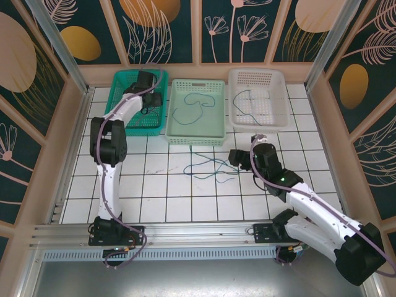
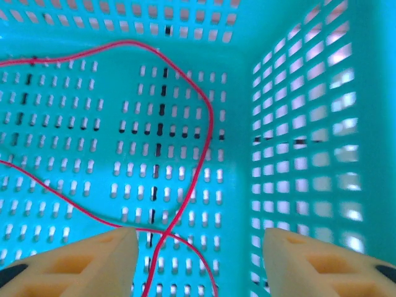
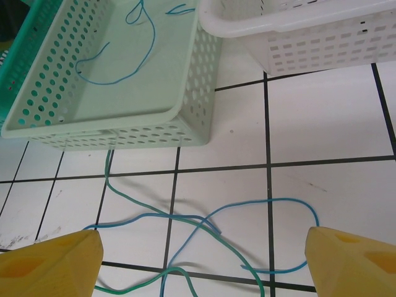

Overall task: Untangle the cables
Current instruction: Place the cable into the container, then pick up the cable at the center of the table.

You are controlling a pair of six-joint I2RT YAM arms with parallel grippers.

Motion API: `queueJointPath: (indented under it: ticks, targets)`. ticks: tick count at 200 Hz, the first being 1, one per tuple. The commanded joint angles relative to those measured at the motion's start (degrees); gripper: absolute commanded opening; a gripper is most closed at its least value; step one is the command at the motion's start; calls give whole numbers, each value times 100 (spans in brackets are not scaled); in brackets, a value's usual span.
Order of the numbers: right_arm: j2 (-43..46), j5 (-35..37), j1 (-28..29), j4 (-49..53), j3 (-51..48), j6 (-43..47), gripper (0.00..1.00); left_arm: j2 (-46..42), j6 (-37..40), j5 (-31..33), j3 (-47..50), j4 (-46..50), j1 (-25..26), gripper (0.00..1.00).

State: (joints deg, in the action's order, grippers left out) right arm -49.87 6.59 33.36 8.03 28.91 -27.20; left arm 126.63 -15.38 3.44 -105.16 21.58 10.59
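Three baskets line the back of the tiled table point(image 1: 161, 198): teal basket point(image 1: 133, 99), pale green basket point(image 1: 197, 111), white basket point(image 1: 258, 99). Inside the teal one the left gripper point(image 2: 198, 247), fingers apart, hangs over a loose red cable point(image 2: 207, 117); the right gripper point(image 3: 204, 247), spread wide, hovers above tangled blue and green cables point(image 3: 204, 223) on the tiles.

Looks like a robotics lab test cell. Boxed in by dark teal wall panels printed with gold and pink leaf shapes point(image 1: 37, 93) and slanting silver aluminium posts point(image 1: 59, 46). Floored with a white tiled tabletop ruled in black lines point(image 1: 154, 192). Fitted at the near edge with a ribbed silver aluminium rail point(image 1: 198, 232), carrying a white-and-black left robot arm point(image 1: 106, 192) and a matching right robot arm point(image 1: 315, 207). Lined at the far side with a teal perforated plastic basket point(image 1: 154, 120), a pale green basket point(image 1: 195, 140) and a white basket point(image 1: 260, 124).
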Motion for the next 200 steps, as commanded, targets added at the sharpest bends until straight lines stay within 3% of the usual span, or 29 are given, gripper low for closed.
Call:
queueJointPath:
  ticks: [1,32,72,108,138,159,200]
  targets:
    - [-51,55,-73,58,-113,-48,86,-1172,-178,-291,562,-1138,-26,58]
    - [-405,-87,-115,32,-45,-75,85,-2113,-403,-467,1718,-2132,101,60]
    - [-862,-539,-119,-73,71,55,80,-3033,-603,-160,2937,-2933,589,66]
    - [-1147,-545,-114,-142,88,-48,78,-3754,-1110,-455,4582,-4125,1045,68]
    - [-1235,-598,-119,-133,109,-27,78,-4126,-965,-698,5222,-4140,1416,69]
    - [-1233,-250,-120,-99,120,-164,78,-4341,-915,-831,5581,-4173,1701,69]
    - [-1193,-250,-133,-233,84,-292,78,-4478,-852,-680,6049,-4273,2409,66]
